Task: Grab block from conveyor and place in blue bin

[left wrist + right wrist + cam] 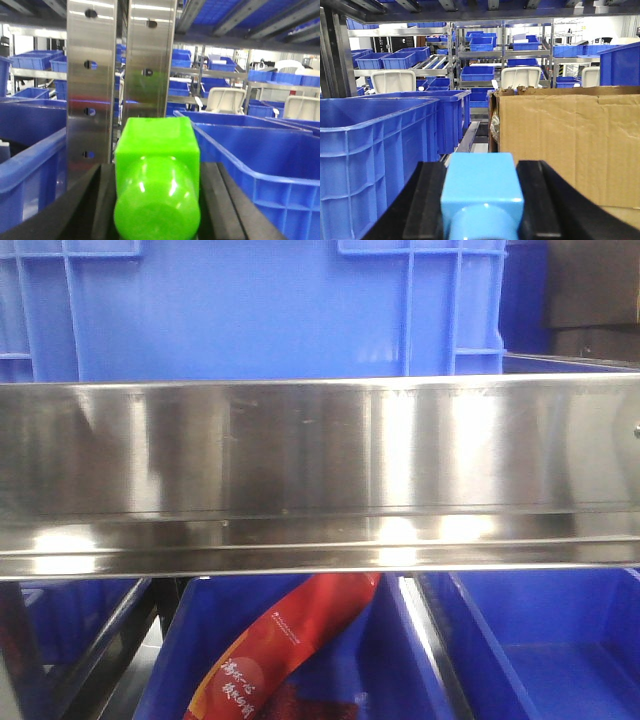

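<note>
The left gripper has its two black fingers squeezed tight on one green block. The block fills the whole gap between the jaws. Its round end is nearest to us and its square end points away. Just past the right jaw sits one big blue bin, open on top. Past the left jaw is one more, the side bin. Straight ahead of the jaws stand two shiny steel posts, side by side, each with a row of little holes.

The right gripper has two black fingers too, and they press on one light blue block. Beside its left jaw is one tall blue bin. Beside its right jaw is one brown cardboard box. Far ahead of the jaws are metal shelves with lots of small blue bins, too many to count.

In the front view, one long shiny steel bar goes right across. Under it I see a middle bin with one red packet in it, and a corner bin beside that.
</note>
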